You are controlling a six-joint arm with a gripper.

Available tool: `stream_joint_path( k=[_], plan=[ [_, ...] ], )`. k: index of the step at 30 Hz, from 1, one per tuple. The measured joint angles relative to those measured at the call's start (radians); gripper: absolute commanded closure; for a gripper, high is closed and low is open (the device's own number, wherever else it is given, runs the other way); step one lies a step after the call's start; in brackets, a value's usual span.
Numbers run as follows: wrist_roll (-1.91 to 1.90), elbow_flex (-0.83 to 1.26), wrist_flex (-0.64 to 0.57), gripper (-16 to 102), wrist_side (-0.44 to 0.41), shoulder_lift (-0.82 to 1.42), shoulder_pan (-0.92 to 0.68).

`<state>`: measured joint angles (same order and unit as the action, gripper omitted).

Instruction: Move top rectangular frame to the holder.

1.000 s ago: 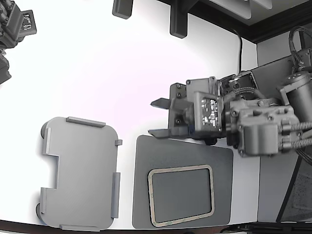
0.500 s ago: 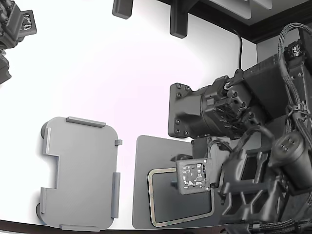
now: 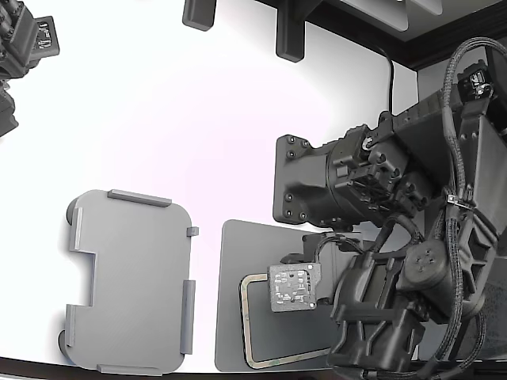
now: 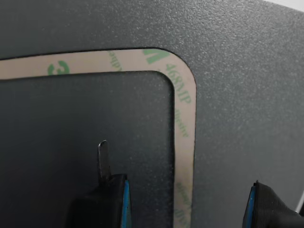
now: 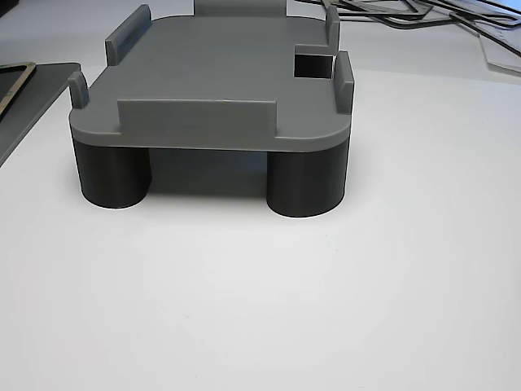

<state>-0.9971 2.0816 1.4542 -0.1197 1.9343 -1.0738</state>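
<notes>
Broadly, the scene was ordered by size: the white table (image 3: 198, 119), the arm at the lower right of the exterior view, the holder (image 3: 131, 281) at lower left, standing vacant on dark round legs, and the dark mat (image 3: 230, 317) beside it. On the mat lay the top rectangular frame (image 4: 183, 118), flat, thin and judged light, flexible and easily creased; a grip across one narrow side, one finger inside the opening, was judged best. The gripper (image 4: 185, 202) was spread wide astride that side, nothing yet held. Compared with a second earlier, the arm had been swung down over the mat, covering most of the frame.
</notes>
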Motion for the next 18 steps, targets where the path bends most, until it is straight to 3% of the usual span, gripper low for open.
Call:
stream_joint_path(
  k=[18],
  plan=[
    [-0.028, 0.095, -0.101, -2, -0.006, -0.072, -0.048]
  ],
)
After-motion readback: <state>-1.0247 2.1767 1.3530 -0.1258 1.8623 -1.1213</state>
